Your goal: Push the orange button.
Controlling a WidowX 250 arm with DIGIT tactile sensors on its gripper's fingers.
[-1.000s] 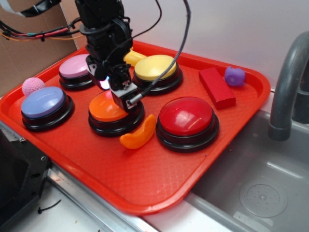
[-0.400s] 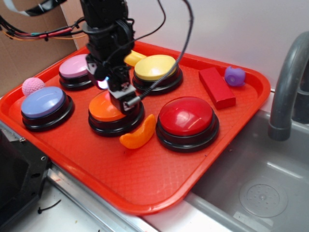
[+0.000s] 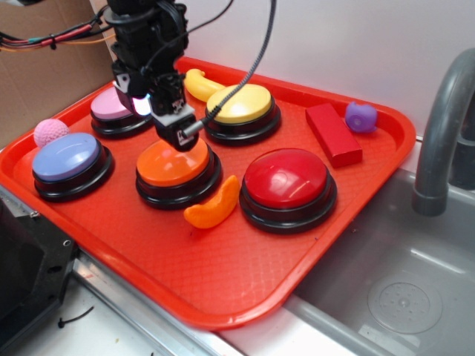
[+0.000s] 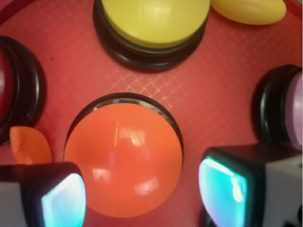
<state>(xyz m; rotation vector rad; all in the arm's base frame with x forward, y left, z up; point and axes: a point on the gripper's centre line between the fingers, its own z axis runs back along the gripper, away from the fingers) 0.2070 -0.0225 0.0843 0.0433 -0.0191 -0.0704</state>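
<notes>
My gripper (image 3: pixel 178 133) hangs just above the back edge of the orange button (image 3: pixel 172 165), fingers (image 4: pixel 64 198) spread apart and empty. The button sits mid-tray (image 3: pixel 245 274), between the blue button (image 3: pixel 65 157) and red button (image 3: pixel 286 178). Pressing off-centre could slide my fingertips off the glossy dome.

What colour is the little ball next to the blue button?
Pink ball, best in the exterior view.

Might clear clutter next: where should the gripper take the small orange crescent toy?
Grip the orange crescent toy across its narrow middle, coming straight down from above. It lies flat between the orange button and red button, so side access is blocked.
</notes>
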